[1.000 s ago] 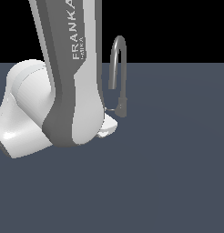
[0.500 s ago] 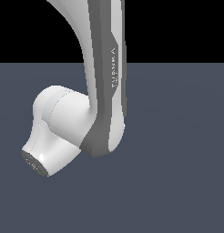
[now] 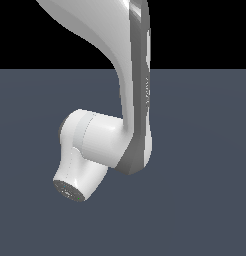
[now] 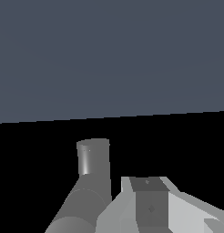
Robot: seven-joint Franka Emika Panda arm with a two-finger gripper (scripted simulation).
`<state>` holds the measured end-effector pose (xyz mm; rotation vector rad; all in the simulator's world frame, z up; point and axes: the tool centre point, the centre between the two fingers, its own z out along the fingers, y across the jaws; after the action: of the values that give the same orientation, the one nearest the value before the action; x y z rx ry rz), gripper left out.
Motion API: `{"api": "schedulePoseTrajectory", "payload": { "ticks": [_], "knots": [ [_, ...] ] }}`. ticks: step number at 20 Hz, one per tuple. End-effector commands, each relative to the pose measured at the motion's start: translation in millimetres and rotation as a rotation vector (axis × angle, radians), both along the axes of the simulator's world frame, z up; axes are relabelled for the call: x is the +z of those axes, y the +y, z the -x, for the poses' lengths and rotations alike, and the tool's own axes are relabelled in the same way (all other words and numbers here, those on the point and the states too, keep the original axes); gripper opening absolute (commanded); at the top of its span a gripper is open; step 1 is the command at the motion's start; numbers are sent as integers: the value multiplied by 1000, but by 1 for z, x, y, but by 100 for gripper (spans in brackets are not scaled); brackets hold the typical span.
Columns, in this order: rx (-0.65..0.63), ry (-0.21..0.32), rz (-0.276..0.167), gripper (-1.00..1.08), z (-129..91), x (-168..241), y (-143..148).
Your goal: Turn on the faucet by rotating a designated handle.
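Since the arm [image 3: 130,100] now fills the middle of the exterior view, little of the task's hardware shows there.
Change: a second ago the faucet's spout stood at the upper right of the arm; half a second ago it was already hidden, and it remains hidden now as the arm has swung across.
Faucet [image 4: 89,182]: visible only in the wrist view, a grey cylinder in the lower left of the frame, close to the camera.
Handle: not identifiable in either view.
End effector [image 4: 150,205]: one grey-white part shows at the lower centre of the wrist frame, just beside the faucet; I cannot tell if it is open or closed.
Surface [image 3: 205,200]: dark blue-grey.
Meaning: probably closing in on the faucet; contact with the handle is unconfirmed.
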<state>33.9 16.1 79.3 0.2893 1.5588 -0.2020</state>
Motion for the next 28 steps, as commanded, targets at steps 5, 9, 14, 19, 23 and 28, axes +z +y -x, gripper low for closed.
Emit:
{"api": "schedulePoseTrajectory", "payload": {
  "ticks": [5, 9, 14, 19, 23, 28],
  "knots": [
    [47, 5, 50, -100, -7, -8, -4],
    [57, 6, 61, -100, -9, -10, -5],
    [54, 5, 58, -100, -9, -9, -5],
    [54, 5, 58, -100, -10, -5, -3],
    [54, 5, 58, -100, -11, 12, 2],
    [54, 5, 57, -100, -13, 33, 9]
  ]
}}
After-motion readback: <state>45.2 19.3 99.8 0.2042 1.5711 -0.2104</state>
